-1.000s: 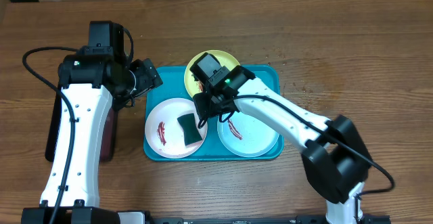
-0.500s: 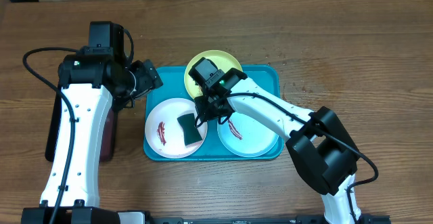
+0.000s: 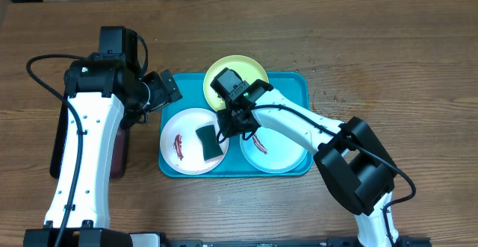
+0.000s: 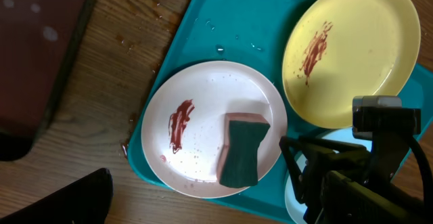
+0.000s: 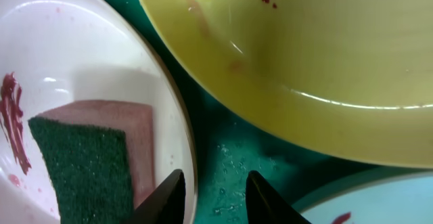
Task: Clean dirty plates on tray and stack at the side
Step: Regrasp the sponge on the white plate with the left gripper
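Note:
The turquoise tray [image 3: 299, 90] holds three plates. On the white plate [image 3: 179, 127] are a red smear and a green-and-pink sponge [image 3: 210, 141]. The lime-green plate [image 3: 254, 72] leans on the far rim, smeared red. The light-blue plate [image 3: 284, 151] is also smeared. My right gripper [image 3: 227, 130] hangs low between the plates; its fingers [image 5: 215, 200] stand a little apart over the white plate's right rim [image 5: 191, 183], next to the sponge [image 5: 88, 163], holding nothing. My left gripper [image 3: 166, 89] hovers open off the tray's left far corner, one finger [image 4: 67, 200] showing.
A dark maroon tray [image 3: 56, 154] lies on the wooden table at the left, partly under my left arm. Water drops sit on the turquoise tray floor [image 5: 233, 156]. Bare wood runs to the right of the tray [image 3: 388, 75] and along the front edge.
The right gripper's jaws have narrowed and it has settled at the white plate's right rim. The left gripper has opened wider and edged toward the tray.

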Controlling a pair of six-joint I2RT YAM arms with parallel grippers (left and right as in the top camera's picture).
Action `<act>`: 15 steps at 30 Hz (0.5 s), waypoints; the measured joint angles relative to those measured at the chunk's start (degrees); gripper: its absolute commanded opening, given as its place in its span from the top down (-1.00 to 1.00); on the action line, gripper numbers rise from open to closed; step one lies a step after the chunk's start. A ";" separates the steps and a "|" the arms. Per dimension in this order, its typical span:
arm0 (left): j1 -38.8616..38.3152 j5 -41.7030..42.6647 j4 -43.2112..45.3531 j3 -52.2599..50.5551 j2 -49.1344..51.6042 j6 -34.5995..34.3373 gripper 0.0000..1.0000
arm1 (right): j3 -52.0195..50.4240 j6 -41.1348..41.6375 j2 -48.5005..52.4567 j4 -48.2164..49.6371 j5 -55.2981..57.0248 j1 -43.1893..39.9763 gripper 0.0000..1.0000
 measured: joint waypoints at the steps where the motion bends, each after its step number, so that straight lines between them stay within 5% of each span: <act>1: 0.00 0.00 -0.09 -0.11 0.00 0.00 -0.95 | -0.28 0.17 0.00 0.76 0.00 0.00 0.40; 15: 0.00 4.11 7.32 -12.02 0.15 2.91 -0.59 | -2.58 1.79 0.00 3.80 -0.04 0.00 0.54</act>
